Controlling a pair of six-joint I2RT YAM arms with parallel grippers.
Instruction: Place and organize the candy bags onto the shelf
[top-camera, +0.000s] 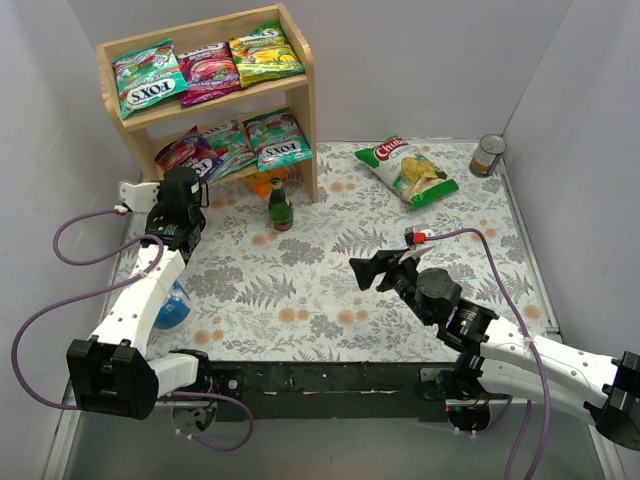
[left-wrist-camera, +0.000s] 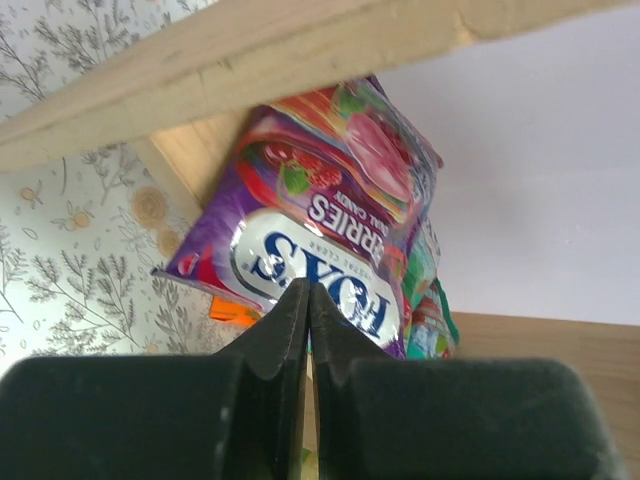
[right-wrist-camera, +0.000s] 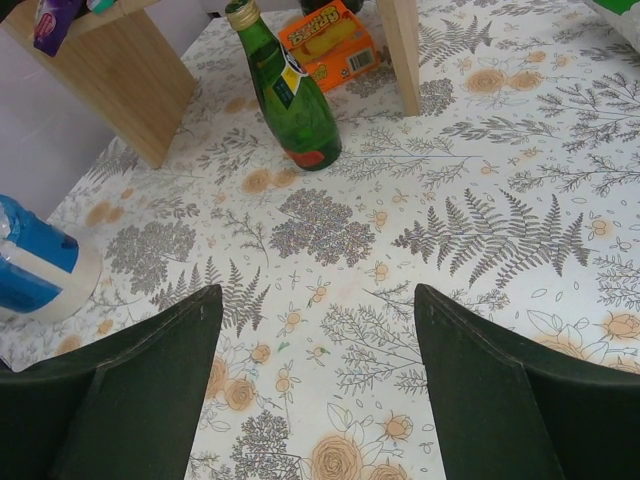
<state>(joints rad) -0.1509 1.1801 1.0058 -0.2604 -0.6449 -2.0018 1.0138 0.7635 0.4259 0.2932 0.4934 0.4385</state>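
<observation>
The wooden shelf (top-camera: 305, 95) stands at the back left. Its top tier holds a teal candy bag (top-camera: 147, 80), a magenta one (top-camera: 208, 72) and a yellow-green one (top-camera: 264, 52). The lower tier holds a magenta bag (top-camera: 185, 153) and two teal bags (top-camera: 228, 145) (top-camera: 277, 140). My left gripper (top-camera: 190, 177) is at the lower tier's front left, shut with nothing seen between its fingers. In the left wrist view its tips (left-wrist-camera: 308, 288) are right at the magenta bag (left-wrist-camera: 330, 200). My right gripper (top-camera: 362, 272) is open and empty above the table middle (right-wrist-camera: 318, 300).
A green bottle (top-camera: 280, 208) (right-wrist-camera: 290, 100) and an orange box (top-camera: 268, 183) (right-wrist-camera: 328, 40) stand by the shelf's right leg. A white-and-green chip bag (top-camera: 408, 168) and a can (top-camera: 488, 155) lie at the back right. A blue-and-white container (top-camera: 172, 305) (right-wrist-camera: 35, 265) sits beside the left arm.
</observation>
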